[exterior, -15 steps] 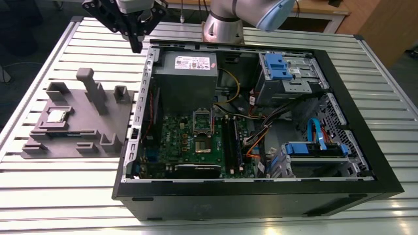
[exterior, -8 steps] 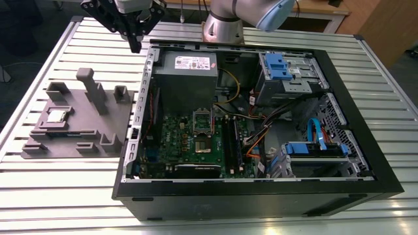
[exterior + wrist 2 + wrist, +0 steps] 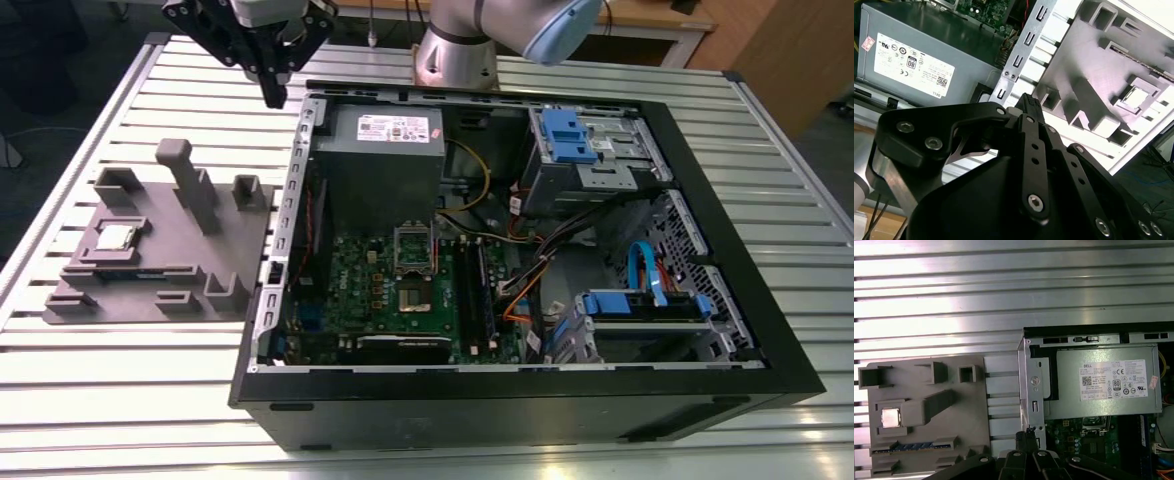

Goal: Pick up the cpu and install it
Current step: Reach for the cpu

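The cpu (image 3: 118,237) is a small shiny silver square lying in a recess of the grey fixture (image 3: 180,255), at the exterior view's left. Both wrist views also show the cpu (image 3: 890,417) (image 3: 1136,97) resting there. My black gripper (image 3: 274,92) hangs above the table near the case's back left corner, well away from the cpu, shut with nothing between its fingers. Its tip (image 3: 1026,436) (image 3: 1029,101) lies over the case edge beside the power supply. The motherboard socket (image 3: 414,262) sits in the left half of the open case.
The open black computer case (image 3: 747,380) lies on a slatted metal table (image 3: 134,410). Inside are a grey power supply (image 3: 380,135), blue drive bays (image 3: 574,135) and cables. The fixture has upright posts (image 3: 187,180) and holds a memory stick (image 3: 914,445).
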You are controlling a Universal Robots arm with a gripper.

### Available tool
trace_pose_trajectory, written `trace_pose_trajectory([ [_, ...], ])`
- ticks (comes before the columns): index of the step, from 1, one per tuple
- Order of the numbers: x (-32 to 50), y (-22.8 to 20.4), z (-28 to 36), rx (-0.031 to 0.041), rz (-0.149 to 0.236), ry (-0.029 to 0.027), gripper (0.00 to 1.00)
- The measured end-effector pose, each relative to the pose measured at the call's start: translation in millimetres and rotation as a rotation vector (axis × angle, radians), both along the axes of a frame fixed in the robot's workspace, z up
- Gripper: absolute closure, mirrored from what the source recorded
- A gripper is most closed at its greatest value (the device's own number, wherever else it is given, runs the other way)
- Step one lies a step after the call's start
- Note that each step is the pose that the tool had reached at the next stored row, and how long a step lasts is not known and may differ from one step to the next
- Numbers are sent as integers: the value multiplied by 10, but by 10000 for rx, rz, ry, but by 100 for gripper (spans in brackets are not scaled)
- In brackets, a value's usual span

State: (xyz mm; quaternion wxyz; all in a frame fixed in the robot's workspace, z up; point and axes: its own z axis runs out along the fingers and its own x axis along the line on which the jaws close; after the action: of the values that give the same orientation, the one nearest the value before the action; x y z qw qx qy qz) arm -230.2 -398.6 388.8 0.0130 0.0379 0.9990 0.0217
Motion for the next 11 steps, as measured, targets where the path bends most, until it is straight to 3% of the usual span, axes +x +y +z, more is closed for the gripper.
trace_pose_trajectory([
  [3,-46,0,-2,1,0,-1,90],
  [11,-74,0,-2,0,0,-1,90],
])
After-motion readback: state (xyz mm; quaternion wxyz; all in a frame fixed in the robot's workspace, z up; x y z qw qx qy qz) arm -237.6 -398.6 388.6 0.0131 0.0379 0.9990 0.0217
